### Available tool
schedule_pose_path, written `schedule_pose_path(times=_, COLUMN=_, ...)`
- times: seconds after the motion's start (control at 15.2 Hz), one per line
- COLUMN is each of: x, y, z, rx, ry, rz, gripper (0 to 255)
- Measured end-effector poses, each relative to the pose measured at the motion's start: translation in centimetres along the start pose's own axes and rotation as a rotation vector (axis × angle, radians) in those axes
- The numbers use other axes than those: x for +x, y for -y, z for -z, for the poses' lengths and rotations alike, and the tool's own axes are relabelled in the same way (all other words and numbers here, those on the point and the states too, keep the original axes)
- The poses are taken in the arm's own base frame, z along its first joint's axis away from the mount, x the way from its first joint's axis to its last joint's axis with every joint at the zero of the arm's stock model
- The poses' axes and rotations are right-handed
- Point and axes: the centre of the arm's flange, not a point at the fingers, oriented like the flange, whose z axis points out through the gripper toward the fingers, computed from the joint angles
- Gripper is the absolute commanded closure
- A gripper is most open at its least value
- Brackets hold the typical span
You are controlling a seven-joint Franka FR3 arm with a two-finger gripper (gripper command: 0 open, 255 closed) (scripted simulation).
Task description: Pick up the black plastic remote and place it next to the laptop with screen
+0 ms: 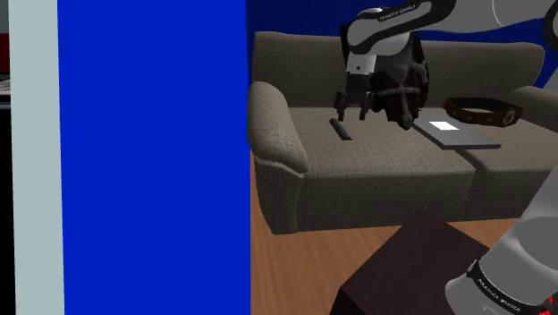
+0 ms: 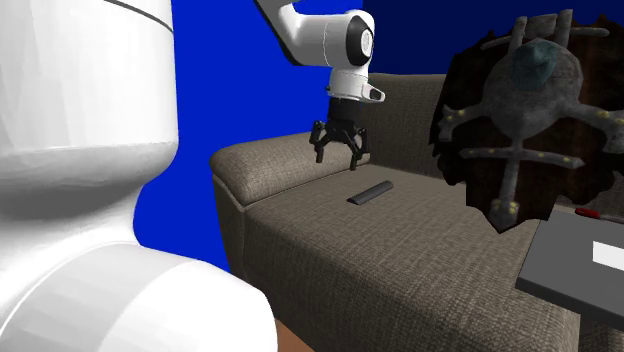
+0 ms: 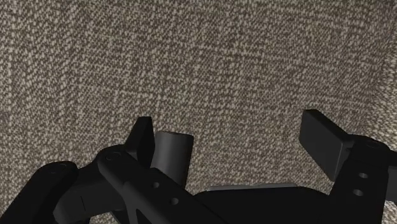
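Your gripper [image 1: 351, 107] hangs over the sofa [image 1: 384, 183] seat with its jaws spread wide and nothing between them gripped. That makes sense for an approach: the opening has to straddle the object before it can close. The remote [image 1: 342, 128], a slim dark bar, lies flat on the cushion. In the shoulder view it sits at about 7 o'clock from the gripper, and in the second exterior view at about 5 o'clock, with a clear gap of cushion showing below the fingertips. So you are above it and a little off to one side, not yet down on it. In the wrist view one end of the remote sits just inside one jaw rather than centred; whether it touches that jaw is hard to say from this angle. You would probably want to shift so the bar lies midway across the opening, then descend. The laptop [image 1: 458, 134] lies flat on the same seat, at about 3 o'clock from the remote in the shoulder view. A dark shield-shaped ornament [image 1: 400, 85] leans against the backrest between them, so the carry likely needs to pass in front of it.
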Motion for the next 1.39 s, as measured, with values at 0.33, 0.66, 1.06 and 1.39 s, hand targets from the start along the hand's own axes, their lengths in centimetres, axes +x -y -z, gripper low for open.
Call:
schedule_pose_path(times=0.33, x=5.9, y=-2.2, z=-1.5, rx=0.008, ry=0.016, rz=-0.098, gripper=0)
schedule_pose_path(times=0.66, x=12.0, y=-5.5, z=-3.1, rx=0.017, ry=0.030, rz=-0.196, gripper=0)
schedule_pose_path(times=1.06, x=13.5, y=-6.2, z=-5.6, rx=0.019, ry=0.035, rz=-0.223, gripper=0)
schedule_pose_path(times=1.39, x=13.5, y=-6.2, z=-7.4, rx=0.019, ry=0.034, rz=-0.223, gripper=0)
